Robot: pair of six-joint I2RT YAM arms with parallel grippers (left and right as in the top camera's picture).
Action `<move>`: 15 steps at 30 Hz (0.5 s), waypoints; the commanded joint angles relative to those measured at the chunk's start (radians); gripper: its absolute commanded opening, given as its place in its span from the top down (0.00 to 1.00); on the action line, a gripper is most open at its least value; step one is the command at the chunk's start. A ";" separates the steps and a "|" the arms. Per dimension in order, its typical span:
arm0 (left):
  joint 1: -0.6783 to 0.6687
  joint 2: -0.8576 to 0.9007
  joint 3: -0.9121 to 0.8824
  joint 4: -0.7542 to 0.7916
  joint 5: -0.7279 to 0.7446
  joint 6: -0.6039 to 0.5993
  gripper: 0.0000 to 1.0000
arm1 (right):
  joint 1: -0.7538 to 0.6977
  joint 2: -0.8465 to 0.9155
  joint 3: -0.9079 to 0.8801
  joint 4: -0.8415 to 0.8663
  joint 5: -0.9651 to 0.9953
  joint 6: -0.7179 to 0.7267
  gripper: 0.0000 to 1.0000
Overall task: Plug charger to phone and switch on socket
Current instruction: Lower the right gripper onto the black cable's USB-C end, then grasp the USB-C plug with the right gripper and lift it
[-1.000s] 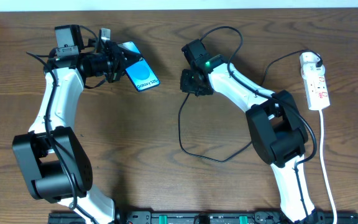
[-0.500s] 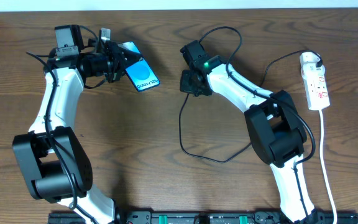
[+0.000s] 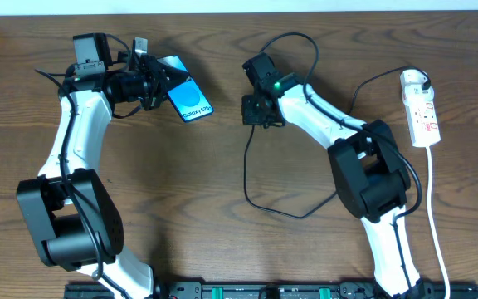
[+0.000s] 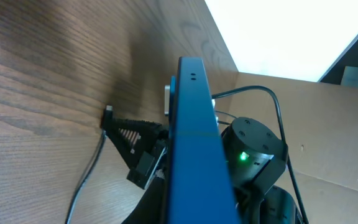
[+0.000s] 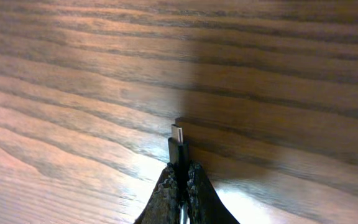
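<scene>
The left gripper (image 3: 159, 77) clamps a slim, blue-screened blue smartphone (image 3: 188, 99) over the brown wooden table (image 3: 181, 191); the right gripper (image 5: 180, 170) pinches the thin black charger cable (image 3: 246, 170) at its connector tip.

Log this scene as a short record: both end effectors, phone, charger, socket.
left end effector: shut on phone, blue screen toward the overhead camera
right end effector: shut on charger, just behind connector tip
tip and phone: apart, not plugged in
socket: far right in overhead view, white plug at its far end
</scene>
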 commanded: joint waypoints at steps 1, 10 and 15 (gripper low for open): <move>0.003 -0.023 0.012 0.002 0.039 0.014 0.92 | -0.029 -0.059 -0.003 -0.032 0.008 -0.139 0.99; 0.002 -0.023 0.012 0.002 0.039 0.014 0.92 | -0.040 -0.077 -0.003 -0.127 0.071 -0.227 0.99; 0.002 -0.023 0.012 0.002 0.039 0.014 0.92 | -0.035 -0.077 -0.005 -0.138 0.079 -0.226 0.96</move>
